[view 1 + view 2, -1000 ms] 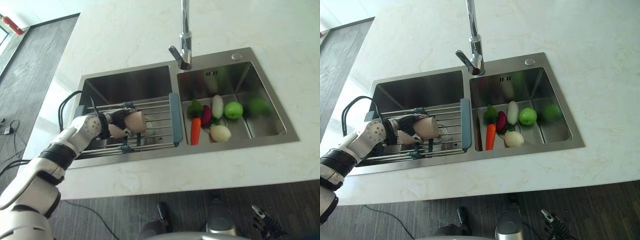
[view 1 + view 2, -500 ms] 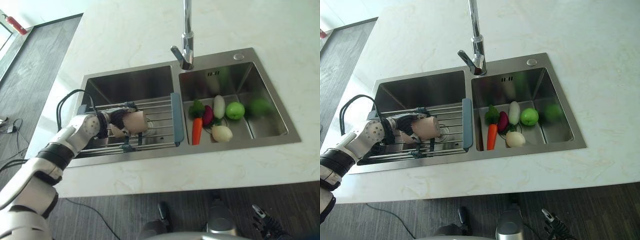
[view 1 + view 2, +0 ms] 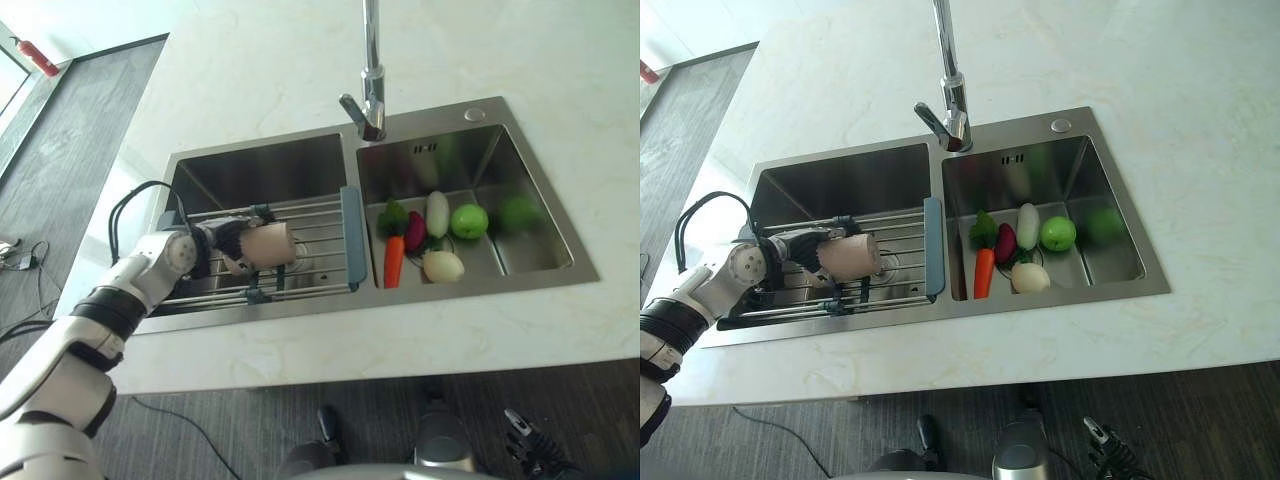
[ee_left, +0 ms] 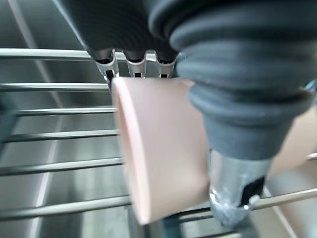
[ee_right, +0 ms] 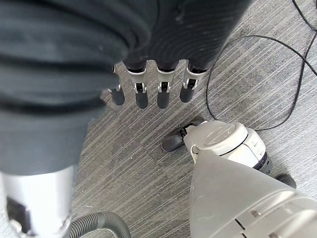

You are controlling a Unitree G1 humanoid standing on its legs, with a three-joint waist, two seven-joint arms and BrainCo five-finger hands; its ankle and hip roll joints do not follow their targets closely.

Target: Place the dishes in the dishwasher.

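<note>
A pinkish-beige cup (image 3: pixel 268 243) lies on its side between my left hand's open fingers and thumb, on the wire rack (image 3: pixel 322 238) that spans the left sink basin (image 3: pixel 262 172). In the left wrist view the fingers (image 4: pixel 134 63) are spread behind the cup (image 4: pixel 163 158) and the thumb (image 4: pixel 233 188) is at its near side. The cup's open mouth faces the sink's divider. Another pinkish shape (image 4: pixel 299 134) shows past the thumb. My right hand (image 5: pixel 141 96) hangs low over the floor, its fingers relaxed and holding nothing.
The right basin holds a carrot (image 3: pixel 391 262), a green apple (image 3: pixel 467 220), a white radish (image 3: pixel 437 212), an onion (image 3: pixel 442 266) and other vegetables. A tall faucet (image 3: pixel 370 95) stands behind the divider. A pale stone counter (image 3: pixel 400 340) surrounds the sink.
The left hand has edged slightly to the left, while the cup has hardly moved. The whole view has shifted a little as well.
</note>
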